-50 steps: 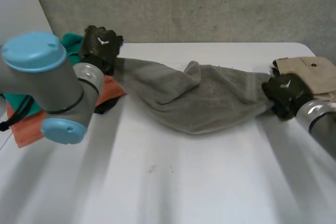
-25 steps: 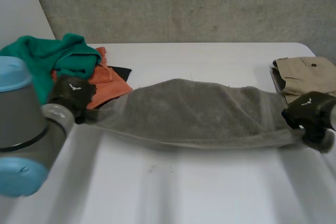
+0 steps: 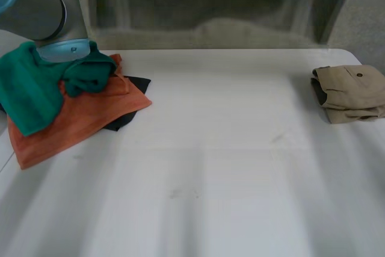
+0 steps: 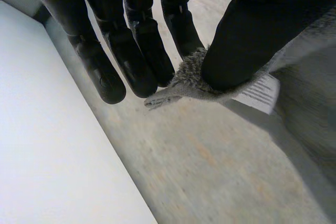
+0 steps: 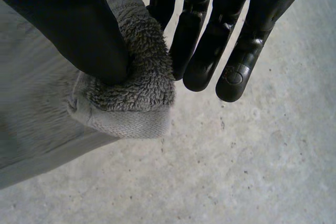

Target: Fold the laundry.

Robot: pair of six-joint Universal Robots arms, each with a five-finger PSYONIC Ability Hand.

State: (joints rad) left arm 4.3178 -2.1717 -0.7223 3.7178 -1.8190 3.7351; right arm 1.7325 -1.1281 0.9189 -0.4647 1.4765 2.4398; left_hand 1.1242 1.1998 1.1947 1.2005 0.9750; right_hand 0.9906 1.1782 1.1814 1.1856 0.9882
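step: spreading, towel (image 3: pixel 228 4) held stretched high above counter (image 3: pixel 210 167) | left hand (image 4: pixel 257 35) pinches one corner, thumb against fingers (image 4: pixel 134 56) | right hand (image 5: pixel 63 24) pinches another likewise | next, likely: lower it flat with both corners level, clear of folded trousers (image 3: pixel 352 91)

The grey towel (image 5: pixel 126 103) is a plain, fuzzy mid-grey, with a white label (image 4: pixel 257 92) printed in fine grey lines. The left hand (image 4: pixel 131 51) and the right hand (image 5: pixel 210 40) are both black. At the left of the white table (image 3: pixel 210 167) are a plain green cloth (image 3: pixel 30 88), an orange cloth (image 3: pixel 78 118) and a black cloth (image 3: pixel 137 82). At the right is a beige folded garment (image 3: pixel 352 91) with a dark button (image 3: pixel 360 74). The wall (image 3: pixel 368 22) is speckled grey. The left arm (image 3: pixel 36 4) is grey with a light-blue cap (image 3: pixel 63 49).
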